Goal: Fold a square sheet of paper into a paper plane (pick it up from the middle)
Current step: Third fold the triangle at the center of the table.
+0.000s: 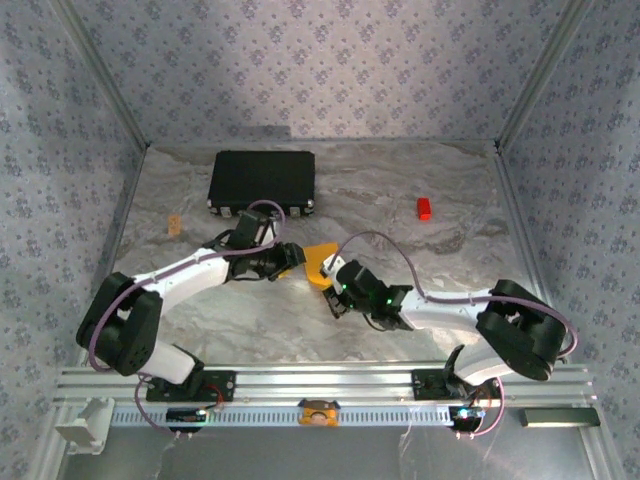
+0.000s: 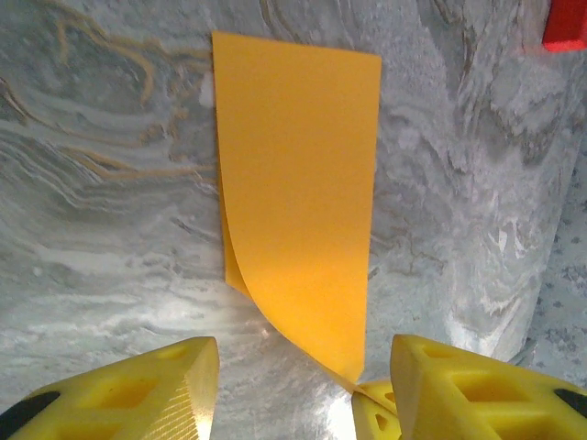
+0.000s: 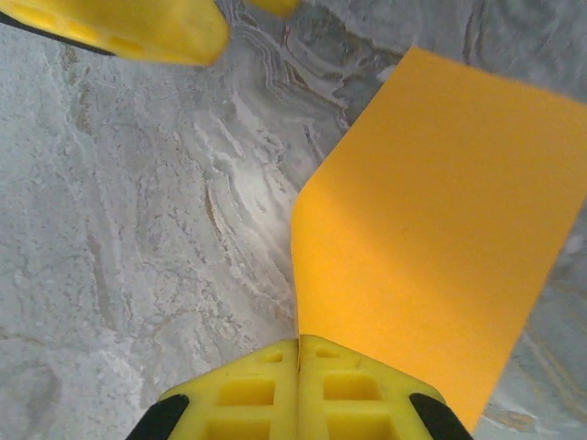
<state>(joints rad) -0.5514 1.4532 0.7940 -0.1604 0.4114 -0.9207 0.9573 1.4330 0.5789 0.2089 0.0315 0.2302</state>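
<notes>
The square sheet of paper [image 2: 293, 183] is bright orange and lies doubled over into a narrow rectangle on the marbled table, its upper layer curling up at the near end. My right gripper [image 3: 299, 348] is shut on the sheet's near edge [image 3: 431, 247], and its yellow fingers [image 2: 378, 414] also appear at the paper's corner in the left wrist view. My left gripper [image 2: 303, 367] is open and is to the left of the sheet without touching the paper. From above, the sheet [image 1: 321, 264] sits between the left gripper [image 1: 293, 257] and the right gripper [image 1: 336, 286]. The paper plane is not yet finished.
A black rectangular case [image 1: 262, 181] lies at the back left. A small red block [image 1: 424, 208] sits at the back right, also seen as the red block [image 2: 564, 23]. A small tan scrap [image 1: 174, 224] lies near the left wall. Patterned walls enclose the table.
</notes>
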